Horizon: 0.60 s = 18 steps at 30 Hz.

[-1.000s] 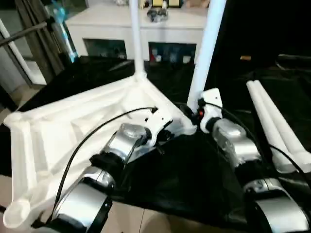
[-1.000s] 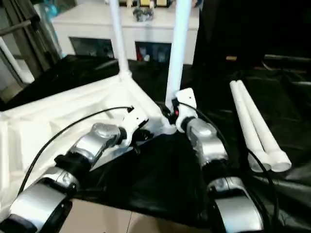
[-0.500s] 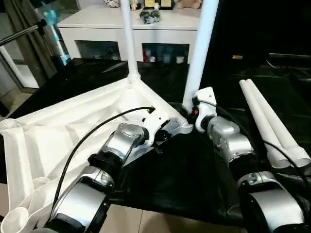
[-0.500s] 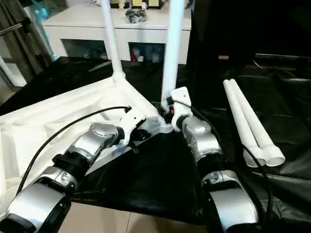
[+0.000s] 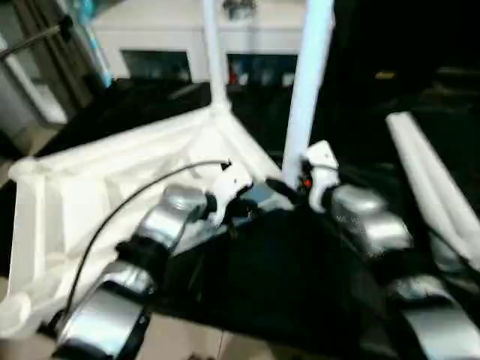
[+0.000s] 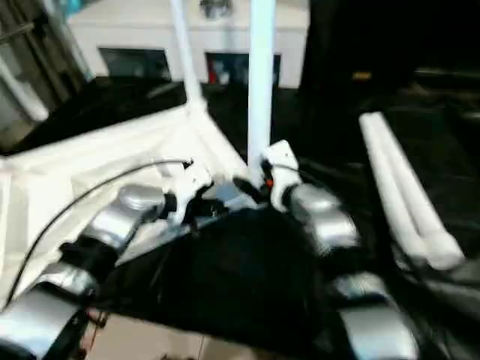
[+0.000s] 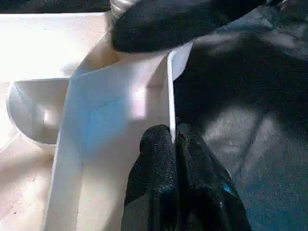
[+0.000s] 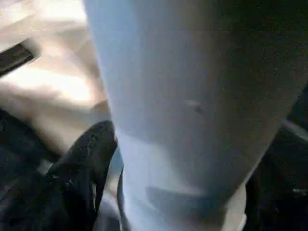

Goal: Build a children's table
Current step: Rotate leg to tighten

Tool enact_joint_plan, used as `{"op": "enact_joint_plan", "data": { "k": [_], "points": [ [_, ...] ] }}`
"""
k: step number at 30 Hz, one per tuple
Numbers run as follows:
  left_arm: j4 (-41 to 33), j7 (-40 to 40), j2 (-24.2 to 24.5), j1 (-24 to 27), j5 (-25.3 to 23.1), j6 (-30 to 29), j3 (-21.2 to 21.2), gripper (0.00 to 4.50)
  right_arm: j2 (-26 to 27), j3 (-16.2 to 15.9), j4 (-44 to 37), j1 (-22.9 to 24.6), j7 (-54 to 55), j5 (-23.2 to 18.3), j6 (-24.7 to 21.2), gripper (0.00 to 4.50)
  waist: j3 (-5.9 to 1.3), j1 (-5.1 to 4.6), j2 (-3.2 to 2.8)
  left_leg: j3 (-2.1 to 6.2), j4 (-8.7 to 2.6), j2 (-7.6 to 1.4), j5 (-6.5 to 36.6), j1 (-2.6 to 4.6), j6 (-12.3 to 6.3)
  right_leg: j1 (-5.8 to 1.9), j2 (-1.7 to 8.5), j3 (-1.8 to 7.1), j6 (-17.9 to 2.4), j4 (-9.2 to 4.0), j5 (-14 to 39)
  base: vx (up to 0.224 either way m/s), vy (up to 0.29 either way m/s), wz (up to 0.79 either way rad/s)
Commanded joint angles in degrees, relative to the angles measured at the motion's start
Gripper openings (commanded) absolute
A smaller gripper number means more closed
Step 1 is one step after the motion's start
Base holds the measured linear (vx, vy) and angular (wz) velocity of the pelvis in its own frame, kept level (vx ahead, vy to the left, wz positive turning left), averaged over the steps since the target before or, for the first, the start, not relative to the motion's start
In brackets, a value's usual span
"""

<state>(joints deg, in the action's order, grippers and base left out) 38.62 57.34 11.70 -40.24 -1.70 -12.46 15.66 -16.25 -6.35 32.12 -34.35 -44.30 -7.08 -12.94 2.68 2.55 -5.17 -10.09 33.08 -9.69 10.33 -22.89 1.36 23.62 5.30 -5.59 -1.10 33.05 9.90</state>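
Upside-down tabletop (image 5: 112, 187), leg (image 5: 307, 82) upright, left tool (image 7: 174, 144) pinching rim, right tool (image 5: 289, 187) unclear.

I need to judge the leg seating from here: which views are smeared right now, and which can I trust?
Left and right eye views: motion-blurred throughout, edges of the tabletop and loose legs soft. Left wrist view: fairly sharp, left gripper pinching the tabletop's thin rim. Right wrist view: very close and soft, standing leg looming, its base dim, one black finger in shadow.

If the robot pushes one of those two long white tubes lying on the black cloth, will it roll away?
Probably. The two loose white tube legs are round and smooth, so a sideways nudge should roll one. The wrinkled black cloth might slow it. They look hollow, so likely light.
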Motion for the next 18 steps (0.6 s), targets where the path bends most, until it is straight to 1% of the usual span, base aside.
{"op": "enact_joint_plan", "data": {
  "k": [1,2,3,4,5,6,7,8,9,10,11,12,13,14,15,16,18],
  "points": [
    [-3.4,6.0,0.0,0.8,2.2,3.1,2.0,0.00,-2.2,-4.5,-7.3,2.0,-7.8,-1.0,-2.8,3.71,-5.41,0.96,1.01,1.18,-0.73,-3.16,-9.5,0.81,-15.99,-3.80,3.64,2.64,-16.7,0.16,-20.9,0.000,0.000,0.00],
    [-3.7,6.9,0.5,1.0,2.2,3.6,2.2,0.00,-3.2,-5.0,-8.6,2.6,-9.2,-0.9,-3.1,3.71,-5.40,1.08,1.32,1.02,-0.45,-2.96,-9.6,0.48,-16.50,-3.86,3.63,2.61,-16.5,0.31,-21.1,0.000,0.000,0.00],
    [-4.2,8.3,1.1,1.3,2.3,3.8,2.5,0.00,-4.5,-5.6,-10.3,3.4,-11.1,-1.2,-3.6,3.71,-5.11,1.79,1.20,0.87,-0.35,-3.14,-6.9,0.44,-16.42,-3.40,3.89,2.71,-16.1,0.07,-18.2,0.000,0.000,0.00],
    [-4.6,9.5,1.7,1.6,2.4,3.8,2.7,0.00,-5.6,-6.0,-11.7,4.2,-12.7,-1.6,-4.1,3.71,-4.94,2.01,0.93,0.90,-0.49,-3.39,-3.7,0.42,-15.40,-3.31,3.96,2.64,-15.9,-0.23,-12.5,0.000,0.000,0.00],
    [-5.1,10.9,2.3,1.8,2.7,4.2,2.9,0.00,-6.6,-6.3,-13.1,4.9,-14.1,-2.0,-4.6,3.71,-4.91,2.26,0.85,0.93,-0.60,-3.57,-2.3,0.56,-14.69,-3.26,3.97,2.64,-15.7,-0.47,-9.4,0.000,0.000,0.00],
    [-5.8,12.8,3.2,2.2,2.9,4.3,3.3,0.00,-8.1,-6.7,-15.2,6.0,-16.0,-2.6,-5.3,3.71,-4.60,2.61,0.88,0.98,-0.96,-3.86,0.6,0.72,-13.14,-3.27,3.87,2.72,-14.9,-1.02,-3.4,0.000,0.000,0.00],
    [-6.3,13.9,3.8,2.4,3.0,4.3,3.6,0.00,-9.0,-6.9,-16.5,6.8,-17.0,-3.0,-5.7,3.71,-4.44,2.84,0.74,0.98,-1.24,-4.08,2.5,0.84,-11.70,-3.10,3.86,2.82,-14.4,-1.30,0.7,0.000,0.000,0.00],
    [-6.7,15.1,4.6,2.7,3.1,4.8,3.9,0.00,-9.9,-7.2,-18.0,7.5,-17.9,-3.4,-6.5,3.71,-4.34,2.85,0.61,0.94,-1.37,-4.12,3.8,0.97,-10.88,-2.91,3.78,2.83,-14.3,-1.49,2.6,0.000,0.000,0.00],
    [-7.1,16.4,5.3,2.9,3.0,5.1,4.2,0.00,-10.9,-7.4,-19.7,8.4,-18.9,-3.7,-7.5,3.71,-3.99,2.85,0.63,0.97,-1.78,-4.23,6.9,1.07,-8.98,-2.78,3.66,2.94,-13.7,-2.01,6.6,0.000,0.000,0.00],
    [-7.2,17.0,5.6,3.0,3.0,5.4,4.3,0.00,-11.3,-7.5,-20.4,8.8,-19.2,-3.8,-7.9,3.71,-3.88,2.88,0.60,1.01,-2.01,-4.33,8.5,1.20,-7.86,-2.74,3.65,2.99,-13.5,-2.10,8.5,-0.052,0.001,0.03],
    [-7.5,18.4,6.4,3.3,3.1,6.2,4.5,0.00,-12.2,-7.8,-22.2,9.9,-19.9,-4.0,-8.6,3.71,-3.47,2.83,0.45,0.92,-2.48,-4.29,12.5,1.49,-5.72,-2.51,3.59,3.15,-12.6,-2.69,12.8,0.000,0.000,0.00],
    [-7.5,18.5,6.4,3.3,3.1,6.3,4.5,0.00,-12.3,-7.8,-22.4,10.0,-20.0,-4.0,-8.8,3.71,-3.15,2.80,0.48,0.83,-2.73,-4.27,15.2,1.80,-4.56,-2.32,3.63,3.26,-12.1,-3.11,15.7,-0.066,0.014,0.08],
    [-7.6,18.7,6.6,3.5,3.0,6.3,4.4,0.00,-12.8,-8.1,-23.5,10.6,-20.5,-4.0,-9.4,3.71,-2.86,2.48,0.60,0.97,-3.25,-4.14,19.4,2.21,-1.36,-2.52,3.82,3.50,-10.7,-3.54,21.5,0.000,0.000,0.00],
    [-7.7,18.8,6.7,3.5,3.0,6.3,4.4,0.00,-13.1,-8.2,-24.3,11.0,-20.8,-4.0,-10.0,3.56,-2.94,2.43,0.71,1.00,-3.30,-4.08,19.5,2.21,-0.89,-2.60,3.85,3.57,-10.4,-3.54,21.8,0.000,0.000,0.00],
    [-7.7,18.7,6.8,3.5,2.9,6.2,4.4,0.00,-13.3,-8.3,-25.0,11.4,-21.0,-4.0,-10.6,3.56,-3.00,2.46,0.50,1.04,-3.33,-4.07,19.2,2.24,-0.36,-2.58,3.91,3.75,-10.0,-3.54,21.5,0.000,0.000,0.00],
    [-7.7,18.6,6.8,3.4,2.8,6.1,4.4,0.00,-13.4,-8.4,-25.4,11.6,-21.0,-4.0,-10.9,3.37,-2.96,2.44,0.58,0.95,-3.36,-4.06,19.2,2.38,-0.14,-2.41,3.85,3.87,-10.0,-3.63,20.8,0.000,0.000,0.00],
    [-7.8,18.5,6.8,3.4,2.9,5.9,4.3,0.00,-13.2,-8.5,-25.9,11.8,-20.8,-4.3,-11.4,3.34,-2.97,2.31,0.72,0.96,-3.37,-3.90,18.8,2.12,-0.17,-2.69,3.91,3.89,-10.1,-3.48,20.5,0.000,0.000,0.00]
  ]
}}
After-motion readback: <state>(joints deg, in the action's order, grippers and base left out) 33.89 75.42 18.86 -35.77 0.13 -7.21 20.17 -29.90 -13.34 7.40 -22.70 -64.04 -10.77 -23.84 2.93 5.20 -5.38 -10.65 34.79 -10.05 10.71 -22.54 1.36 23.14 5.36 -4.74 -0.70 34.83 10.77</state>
